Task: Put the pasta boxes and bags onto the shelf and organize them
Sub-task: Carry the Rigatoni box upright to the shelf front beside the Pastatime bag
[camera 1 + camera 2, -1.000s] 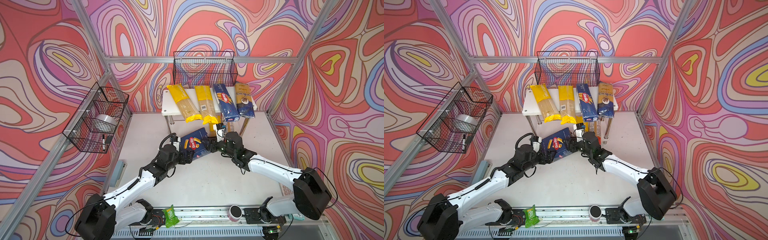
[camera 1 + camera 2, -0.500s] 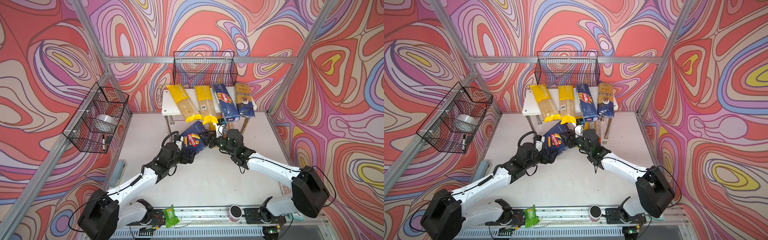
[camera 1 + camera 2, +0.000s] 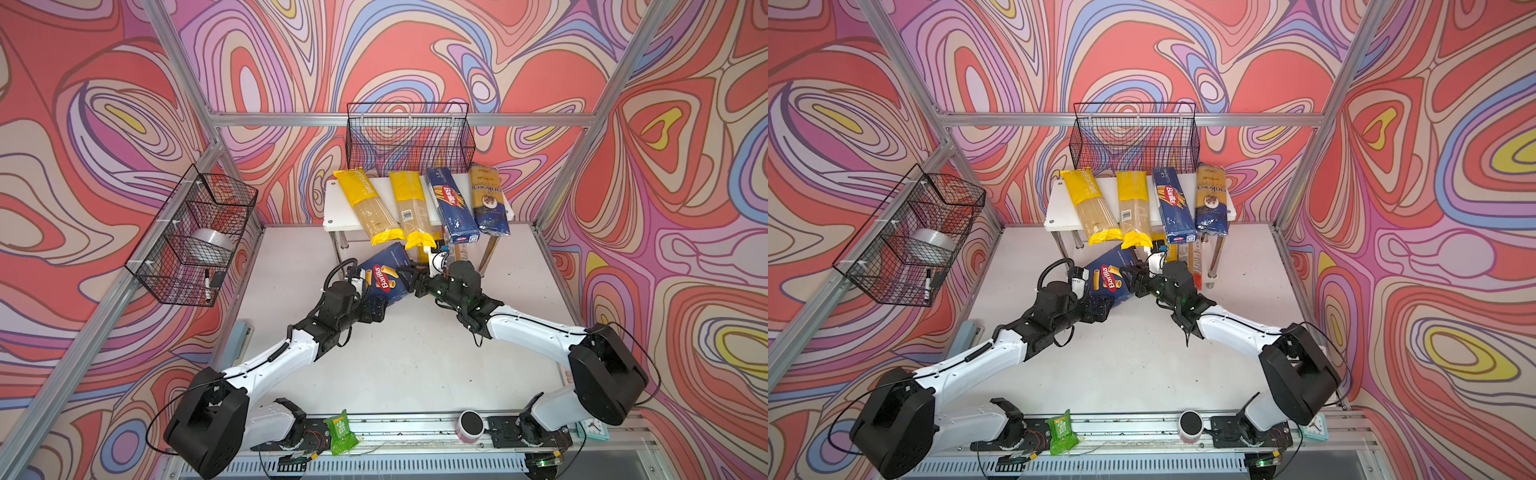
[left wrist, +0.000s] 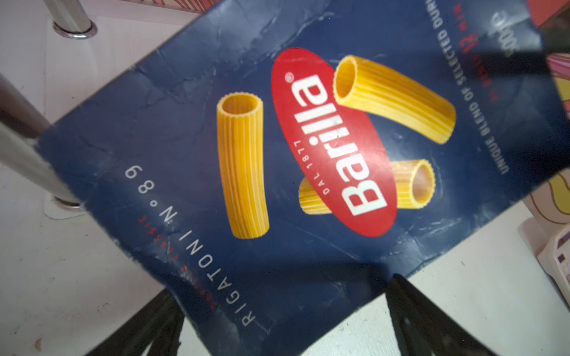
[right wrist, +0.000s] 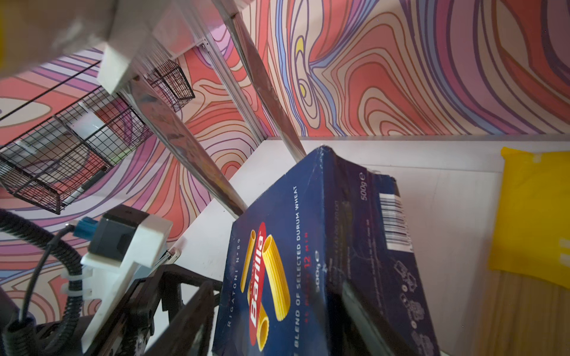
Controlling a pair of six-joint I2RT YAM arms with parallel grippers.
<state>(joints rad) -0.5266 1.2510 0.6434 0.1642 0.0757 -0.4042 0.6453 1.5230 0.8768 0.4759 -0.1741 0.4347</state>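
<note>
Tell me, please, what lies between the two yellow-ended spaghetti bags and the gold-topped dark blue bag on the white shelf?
The long, narrow dark blue cardboard Barilla spaghetti box lies there, in both top views.

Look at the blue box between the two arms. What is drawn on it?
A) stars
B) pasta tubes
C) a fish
B: the box shows yellow ridged pasta tubes around a red Barilla logo.
</note>
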